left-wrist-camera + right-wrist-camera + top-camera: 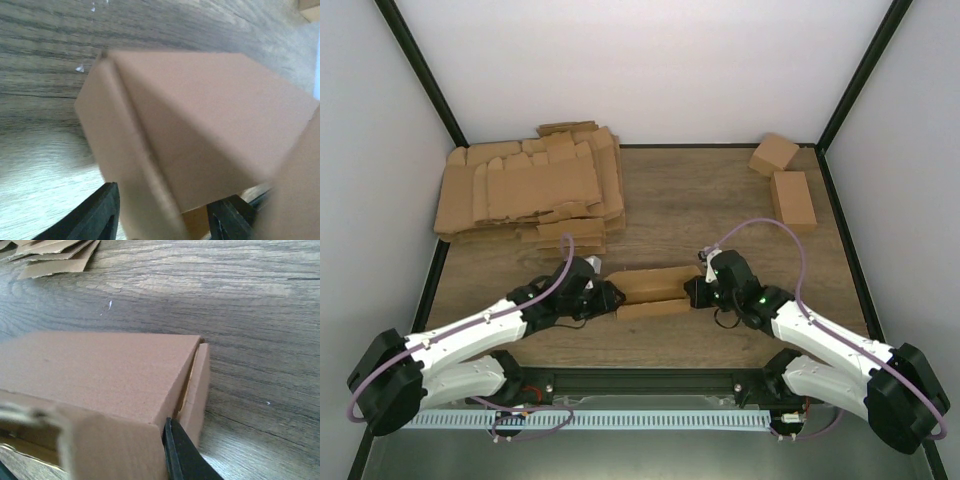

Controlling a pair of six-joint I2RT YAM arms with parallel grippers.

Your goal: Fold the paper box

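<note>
The paper box point(650, 290) is a small oblong brown carton lying on the table between the two grippers, with a flap spread along its near side. My left gripper point(607, 297) is at its left end. In the left wrist view the box point(200, 130) fills the frame, and the black fingers point(95, 215) stand open on either side of its end. My right gripper point(696, 290) is at the right end. Only one finger point(175, 440) shows there, tucked between the box's end wall point(100, 375) and a side flap point(197, 385), with the jaws shut on that wall.
A big pile of flat cardboard blanks point(530, 190) lies at the back left, its edge also in the right wrist view point(55, 257). Two folded boxes point(773, 153) point(793, 198) rest at the back right. A black frame rail runs along the near table edge point(650, 378).
</note>
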